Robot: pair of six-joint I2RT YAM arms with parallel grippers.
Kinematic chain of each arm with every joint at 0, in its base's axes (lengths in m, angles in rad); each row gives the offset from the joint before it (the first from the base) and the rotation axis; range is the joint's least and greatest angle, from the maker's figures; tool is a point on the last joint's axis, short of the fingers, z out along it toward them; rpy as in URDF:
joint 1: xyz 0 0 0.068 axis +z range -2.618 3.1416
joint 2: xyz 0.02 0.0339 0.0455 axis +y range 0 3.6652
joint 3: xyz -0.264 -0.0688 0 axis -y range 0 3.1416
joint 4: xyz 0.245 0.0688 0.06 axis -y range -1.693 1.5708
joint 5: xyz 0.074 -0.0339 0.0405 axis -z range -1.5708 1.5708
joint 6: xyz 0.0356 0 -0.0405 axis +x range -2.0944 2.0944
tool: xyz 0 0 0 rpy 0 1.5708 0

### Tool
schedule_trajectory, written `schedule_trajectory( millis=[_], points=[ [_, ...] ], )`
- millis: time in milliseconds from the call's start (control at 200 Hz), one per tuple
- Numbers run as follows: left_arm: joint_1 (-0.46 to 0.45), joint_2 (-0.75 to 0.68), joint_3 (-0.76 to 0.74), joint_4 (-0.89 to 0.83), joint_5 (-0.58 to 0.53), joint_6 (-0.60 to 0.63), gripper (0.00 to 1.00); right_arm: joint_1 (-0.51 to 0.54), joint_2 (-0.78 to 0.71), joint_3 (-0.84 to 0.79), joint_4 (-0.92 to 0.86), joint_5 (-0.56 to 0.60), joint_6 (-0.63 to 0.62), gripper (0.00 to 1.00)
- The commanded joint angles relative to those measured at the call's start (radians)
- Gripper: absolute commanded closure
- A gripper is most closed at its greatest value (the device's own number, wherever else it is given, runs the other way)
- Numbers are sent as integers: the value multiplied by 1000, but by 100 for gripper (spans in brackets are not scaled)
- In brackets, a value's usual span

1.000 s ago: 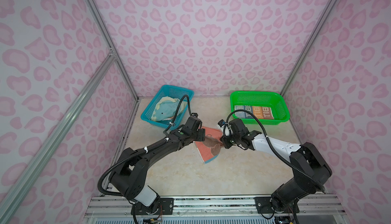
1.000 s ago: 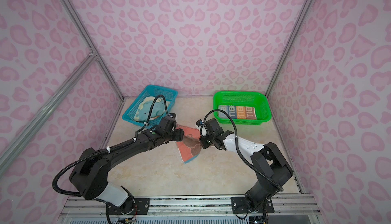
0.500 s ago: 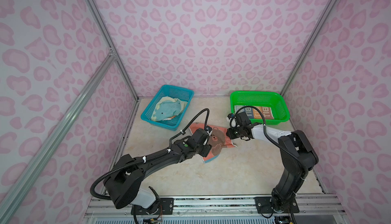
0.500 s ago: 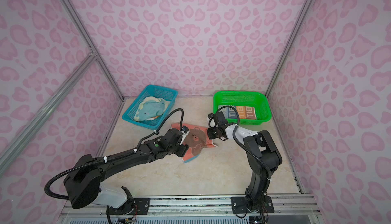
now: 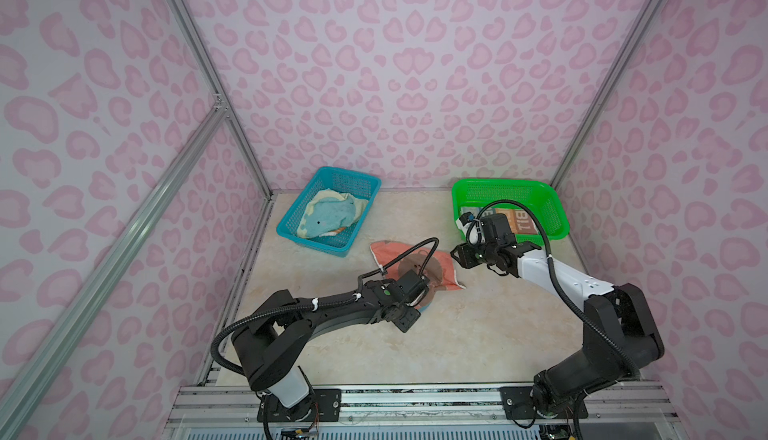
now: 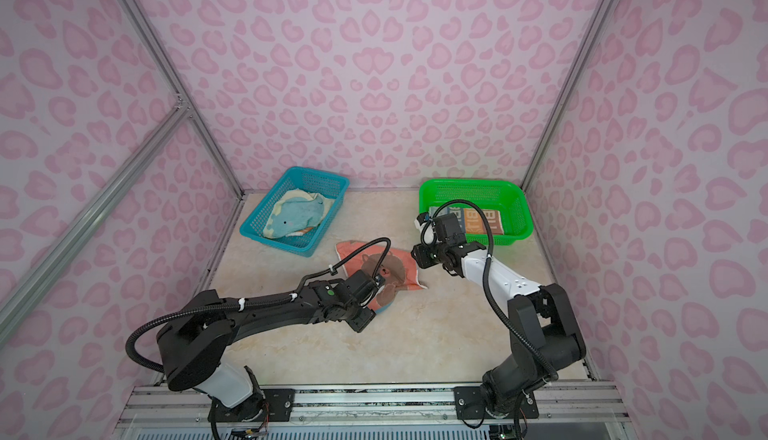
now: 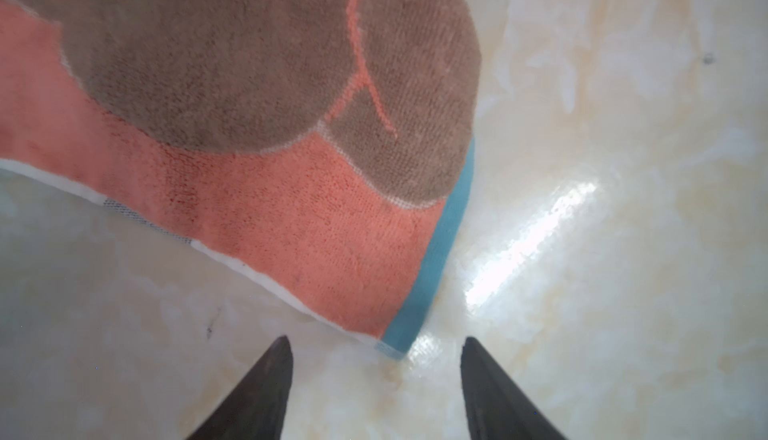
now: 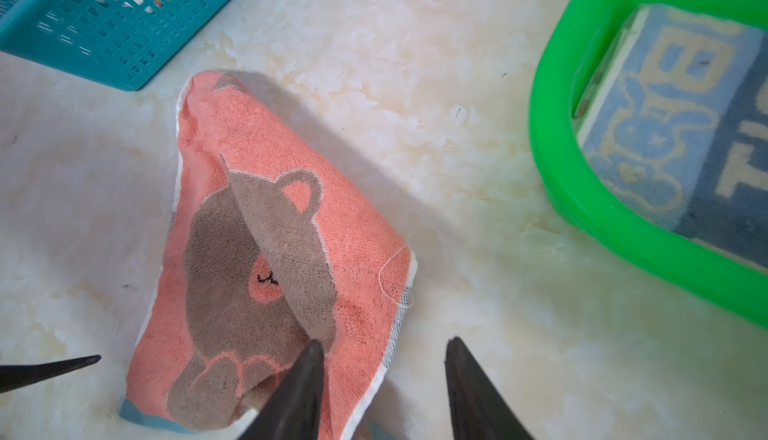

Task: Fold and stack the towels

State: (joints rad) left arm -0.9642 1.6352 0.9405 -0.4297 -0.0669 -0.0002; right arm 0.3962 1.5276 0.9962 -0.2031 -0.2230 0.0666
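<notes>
Standing spread and empty, the left end effector [image 7: 374, 340] hovered just short of the coral towel's [image 7: 291, 230] six-o'clock corner. The right end effector [image 8: 384, 340], likewise spread and gripping nothing, sat at its three-o'clock edge. The towel lay rumpled mid-worktop [image 5: 457, 334]. The blue basket [image 5: 316, 245] held the whale towel [image 5: 332, 218] at eleven o'clock. The green basket [image 5: 503, 186] held the striped towel [image 5: 525, 222] at two o'clock.

Coral towel [image 5: 445, 269], held aloft, now lies on table [image 5: 457, 334]; right pincer [image 8: 385, 340] opened, let go.
</notes>
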Motion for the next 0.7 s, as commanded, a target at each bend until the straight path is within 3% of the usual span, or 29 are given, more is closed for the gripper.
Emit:
schedule_trajectory(
  millis=[0,150,515,580,630,695],
  points=[
    [-3,24,12,-26,17,-9,35,-3,-49,-32,3,36,-25,52],
    [-3,56,18,-27,32,-5,40,-6,-100,-66,18,54,-27,52],
    [-3,126,38,-36,44,11,63,-7,-126,-102,26,70,-26,52],
    [-4,134,37,-36,37,12,77,-7,-128,-107,24,69,-26,53],
    [-4,143,40,-40,35,14,80,-7,-130,-112,26,69,-28,53],
    [-3,151,43,-40,29,11,96,-7,-138,-119,28,67,-32,53]
  ],
)
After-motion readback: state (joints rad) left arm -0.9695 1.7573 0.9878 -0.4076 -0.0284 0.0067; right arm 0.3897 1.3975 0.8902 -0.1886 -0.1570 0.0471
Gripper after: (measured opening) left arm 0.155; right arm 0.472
